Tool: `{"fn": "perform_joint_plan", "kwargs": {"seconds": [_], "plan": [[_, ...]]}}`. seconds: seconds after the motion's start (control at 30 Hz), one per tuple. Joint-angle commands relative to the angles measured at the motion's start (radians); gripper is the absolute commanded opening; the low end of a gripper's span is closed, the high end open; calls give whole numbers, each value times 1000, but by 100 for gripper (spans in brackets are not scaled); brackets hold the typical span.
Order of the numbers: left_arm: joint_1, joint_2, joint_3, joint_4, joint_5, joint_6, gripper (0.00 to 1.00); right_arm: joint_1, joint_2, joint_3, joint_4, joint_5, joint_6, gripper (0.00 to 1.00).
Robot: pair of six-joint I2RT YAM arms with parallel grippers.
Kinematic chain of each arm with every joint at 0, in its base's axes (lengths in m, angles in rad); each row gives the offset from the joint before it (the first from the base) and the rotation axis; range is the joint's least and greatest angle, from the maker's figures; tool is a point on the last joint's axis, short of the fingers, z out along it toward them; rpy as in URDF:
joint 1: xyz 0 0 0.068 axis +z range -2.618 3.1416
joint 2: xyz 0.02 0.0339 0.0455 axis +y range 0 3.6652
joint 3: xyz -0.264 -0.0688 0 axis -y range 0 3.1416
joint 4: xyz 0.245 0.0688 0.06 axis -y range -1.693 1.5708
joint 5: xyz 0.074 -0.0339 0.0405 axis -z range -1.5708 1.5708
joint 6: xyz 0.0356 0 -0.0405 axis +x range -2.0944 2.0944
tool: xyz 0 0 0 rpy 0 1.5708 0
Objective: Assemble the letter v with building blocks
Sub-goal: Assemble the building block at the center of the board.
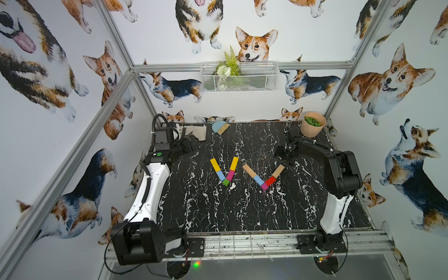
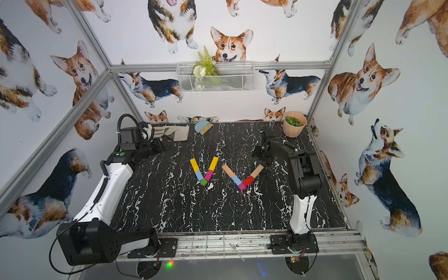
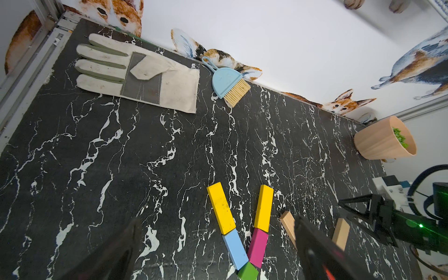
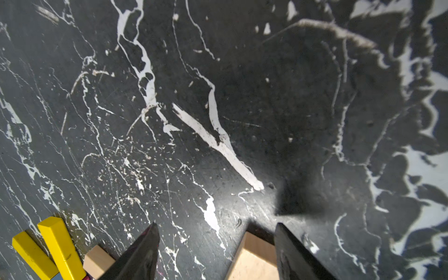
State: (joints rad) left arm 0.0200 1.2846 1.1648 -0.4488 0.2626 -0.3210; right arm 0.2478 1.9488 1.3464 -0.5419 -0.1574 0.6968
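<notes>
Wide apart stand the jaws of the left gripper [image 3: 218, 223], empty, hanging over the far left of the table [image 1: 242, 213] near the glove [image 3: 145, 77]. The right gripper [image 4: 217, 226] is parted too and grips nothing. In the right wrist view the end of a tan bar [image 4: 257, 257] shows between its fingers [image 4: 145, 252], close to one and well off the other; whether it touches cannot be told. In both top views this gripper sits low, just beyond that bar's far end.

The table is black with white marble veins. A wire basket [image 1: 254, 82] with greenery hangs on the back wall. The pale glove lies flat in the far left corner. A tan pot [image 1: 309, 132] with green filling stands in the far right corner. A blue brush [image 1: 219, 127] lies by the back wall, beside the glove.

The ten blocks [image 1: 234, 163] lie flat mid-table as two Vs side by side, apart from each other, their points toward the arms' bases. The left one has two yellow bars [image 1: 215, 164] at its tips, then a blue block [image 1: 220, 175] and a magenta block [image 1: 229, 175], meeting at a green stub [image 1: 226, 182]. The right one has two tan bars at its tips, then a second blue block [image 1: 258, 180] and a red block [image 1: 270, 180], meeting at a magenta stub [image 1: 264, 186].
</notes>
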Motion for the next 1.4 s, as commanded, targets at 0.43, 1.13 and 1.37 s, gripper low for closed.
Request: {"fn": "perform_joint_plan", "kwargs": {"seconds": [0.43,1.13,1.37], "plan": [[4,3,6,10,3,5,100,2,34,2,23,-43,-7,77],[4,1,5,10,3,5,100,35,41,5,16,-43,-9,78],[3,0,5,11,3,5,100,36,29,-4,13,-35,-9,79]]}}
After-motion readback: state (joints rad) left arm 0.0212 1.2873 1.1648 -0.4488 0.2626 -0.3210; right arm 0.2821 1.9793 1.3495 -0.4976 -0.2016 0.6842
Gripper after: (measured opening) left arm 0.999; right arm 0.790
